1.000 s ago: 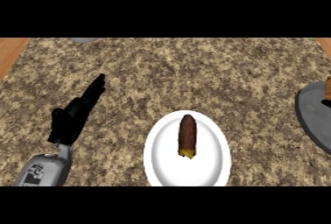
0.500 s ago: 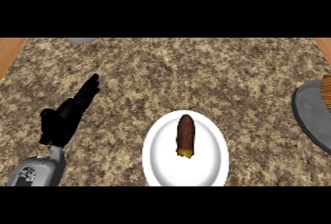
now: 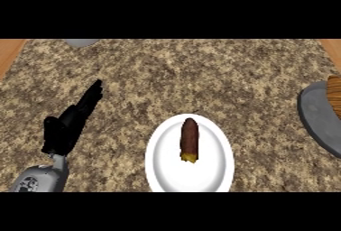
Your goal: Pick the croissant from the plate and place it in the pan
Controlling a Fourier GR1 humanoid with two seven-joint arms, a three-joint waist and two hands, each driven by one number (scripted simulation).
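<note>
left hand flat and empty beside the plate, croissant on the plate

the left hand is seen with its fingers stretched out straight and held close together, nothing being held or pinched between them. the thumb is set a little apart at the hand's lower side. no contact with any object is shown; whether the hand rests on the speckled counter or hangs just over it cannot be told. the hand is placed to the left of the white plate, well apart from its rim, with the fingertips aimed up and slightly toward the plate's side. the grey forearm is brought in from the lower edge, further left of the plate and tilted the same way as the hand.

the croissant is found lying on the plate, in its upper middle part, as a long dark brown piece set lengthwise, with a yellowish end turned toward the lower edge.

the pan is seen as a grey round form to the right of the plate, well apart from it and cut by the right border. a wooden piece is laid across the pan's upper part.

the right hand is not shown.
</note>
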